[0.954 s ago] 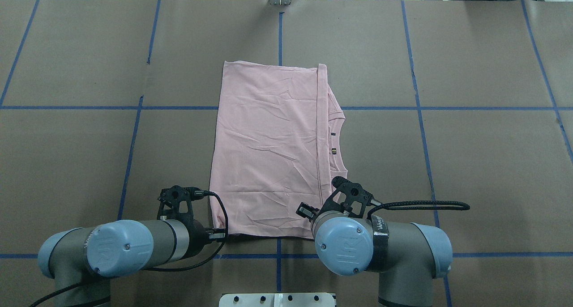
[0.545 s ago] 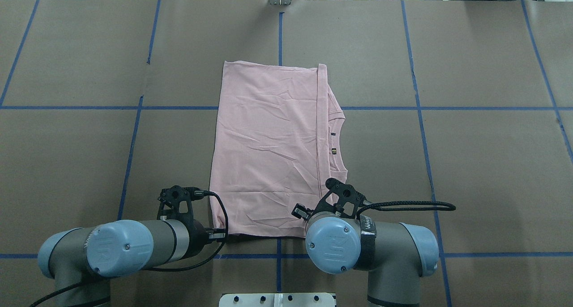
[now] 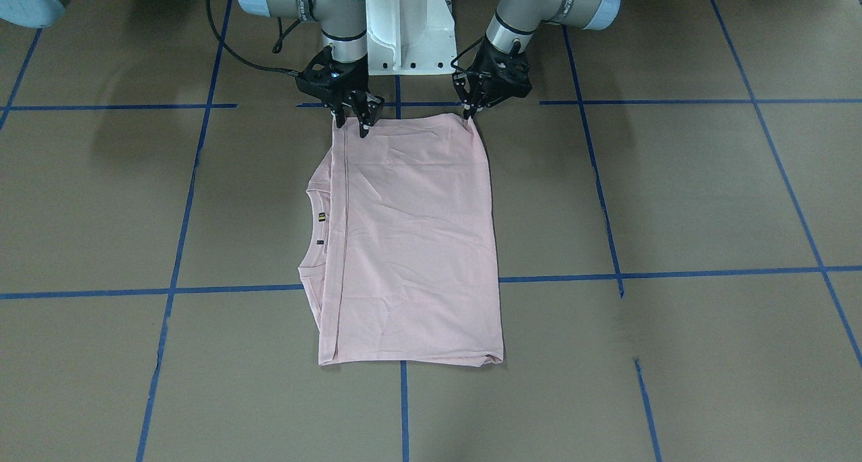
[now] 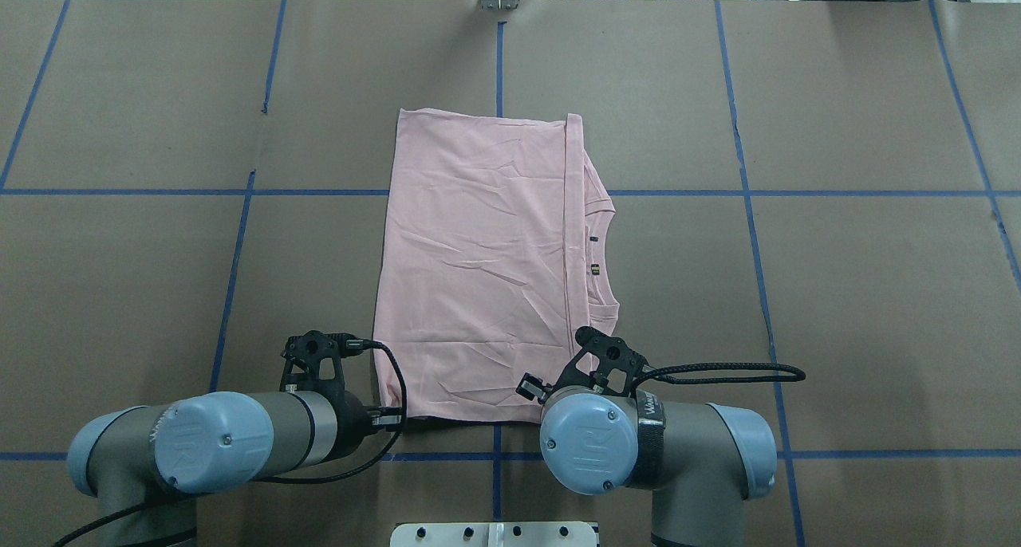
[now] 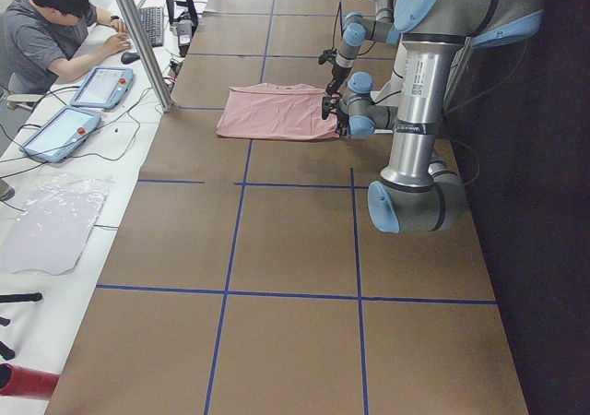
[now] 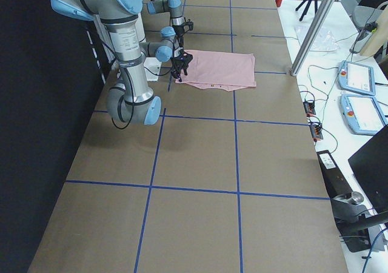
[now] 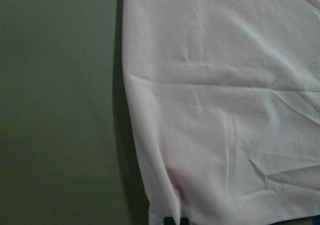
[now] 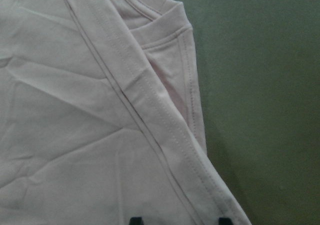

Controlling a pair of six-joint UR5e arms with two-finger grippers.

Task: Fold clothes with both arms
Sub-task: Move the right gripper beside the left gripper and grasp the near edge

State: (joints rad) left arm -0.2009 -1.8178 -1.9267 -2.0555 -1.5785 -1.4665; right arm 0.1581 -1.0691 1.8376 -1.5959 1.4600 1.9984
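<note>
Brown-papered surface holds the T-shirt stretching down-frame; left gripper clamps its top-right corner (right gripper gapes astride the top-left one).

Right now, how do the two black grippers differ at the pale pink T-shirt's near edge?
The black left gripper is shut, pinching the pale pink T-shirt's plain corner; the black right gripper is open, poised over the hemmed corner. Both sit at the shirt's near edge.

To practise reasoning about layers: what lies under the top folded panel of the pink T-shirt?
Only the neckline of the T-shirt, with two small tags, sticks out past the top panel along its hemmed edge. Everything else beneath is covered.
</note>
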